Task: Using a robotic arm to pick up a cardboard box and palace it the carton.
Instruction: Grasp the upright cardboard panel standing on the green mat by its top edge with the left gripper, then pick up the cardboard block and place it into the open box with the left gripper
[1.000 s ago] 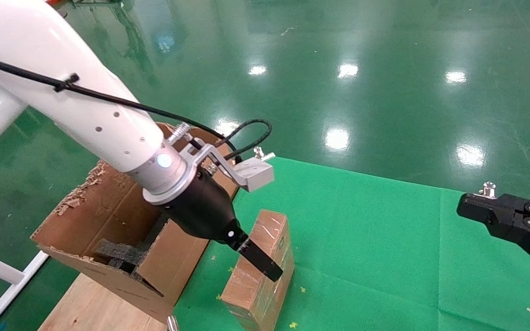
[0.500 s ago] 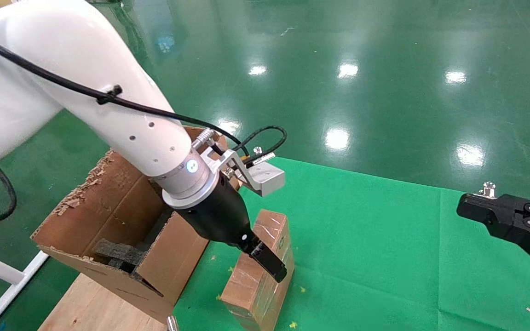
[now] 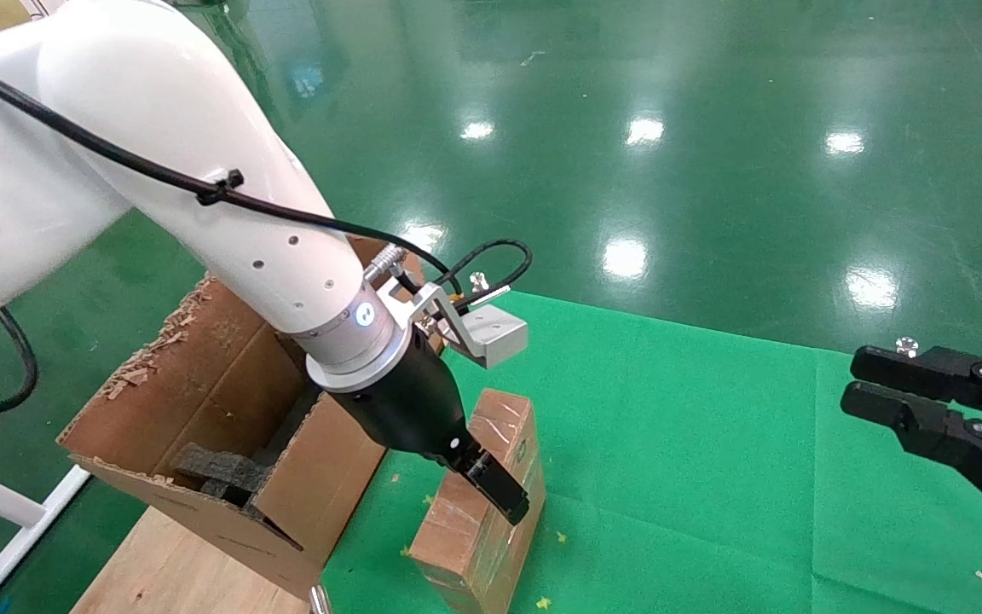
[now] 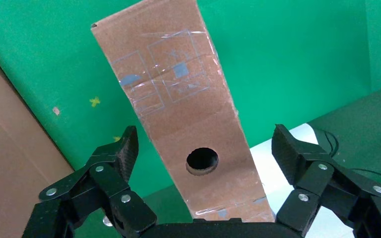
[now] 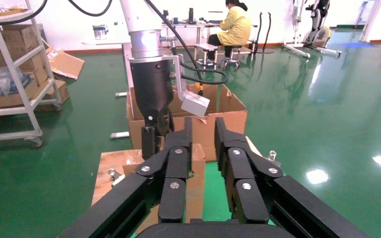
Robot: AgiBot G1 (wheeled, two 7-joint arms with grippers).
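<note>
At frame center, the left gripper straddles the small cardboard box with fingers spread, beside the carton at lower left; the right gripper hangs slightly parted at the right edge.

Cardboard box on mat, carton left

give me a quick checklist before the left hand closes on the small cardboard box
1. Left hand open: ok, fingers spread either side of the cardboard box.
2. Box between the fingers: ok in the left wrist view.
3. Fingers touching the box: not yet, gaps on both sides.
4. Box upright on the green mat: ok.
5. Carton open beside the box: ok, black foam inside.
6. Right hand clear of the work: ok, parked far right.
</note>
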